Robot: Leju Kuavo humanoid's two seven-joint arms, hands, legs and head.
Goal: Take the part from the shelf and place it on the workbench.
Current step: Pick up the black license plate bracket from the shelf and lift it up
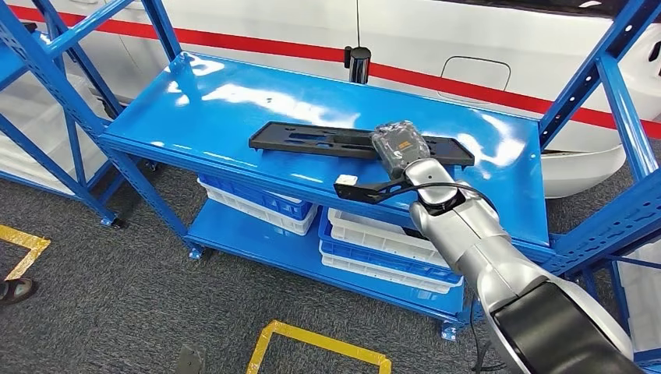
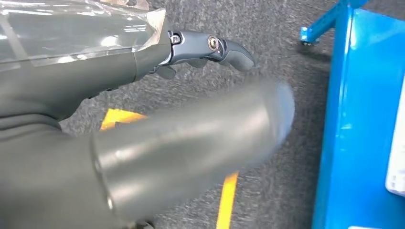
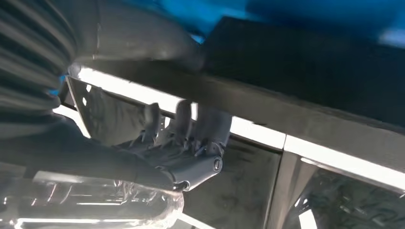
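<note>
A long flat black part (image 1: 312, 140) with slots lies across the top board of the blue shelf (image 1: 210, 101). My right hand (image 1: 400, 146) sits on the part toward its right end. In the right wrist view the thumb (image 3: 143, 43) is under the part (image 3: 310, 62) and the fingers (image 3: 184, 114) reach over its top, so the right hand (image 3: 186, 143) grips it. My left hand (image 2: 205, 47) hangs over the grey floor with its fingers apart, holding nothing.
White and blue bins (image 1: 257, 204) (image 1: 382, 241) fill the lower board. A black cylinder (image 1: 358, 64) stands at the shelf's back edge. Blue uprights (image 1: 608, 78) frame the shelf. Yellow tape (image 1: 312, 339) marks the floor. A person's shoe (image 1: 12, 290) shows at the left.
</note>
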